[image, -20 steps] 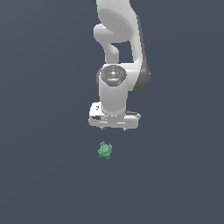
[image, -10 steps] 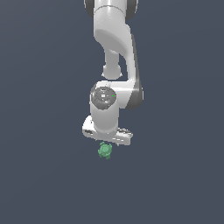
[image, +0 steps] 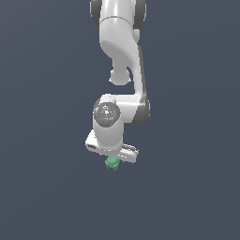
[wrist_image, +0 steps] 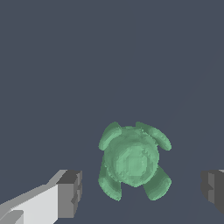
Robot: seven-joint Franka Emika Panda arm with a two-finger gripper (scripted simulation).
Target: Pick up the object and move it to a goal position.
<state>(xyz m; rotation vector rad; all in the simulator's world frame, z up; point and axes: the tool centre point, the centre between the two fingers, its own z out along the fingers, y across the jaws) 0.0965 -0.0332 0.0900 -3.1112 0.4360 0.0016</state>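
The object (wrist_image: 132,161) is a small bright-green knobbly item with a round body and stubby lobes, lying on the dark grey floor. In the exterior view the object (image: 112,163) pokes out just below the white hand. My gripper (wrist_image: 142,192) is open, its two grey fingertips (wrist_image: 70,193) standing wide on either side of the object without touching it. In the exterior view the gripper (image: 112,158) sits low over the object, and its fingers are hidden behind the hand.
The white arm (image: 119,56) reaches down from the top of the exterior view. A flat dark grey floor (image: 47,187) surrounds the object on all sides.
The arm has come down and shifted slightly towards the exterior view's left, closing the gap over the object. The object has not moved.
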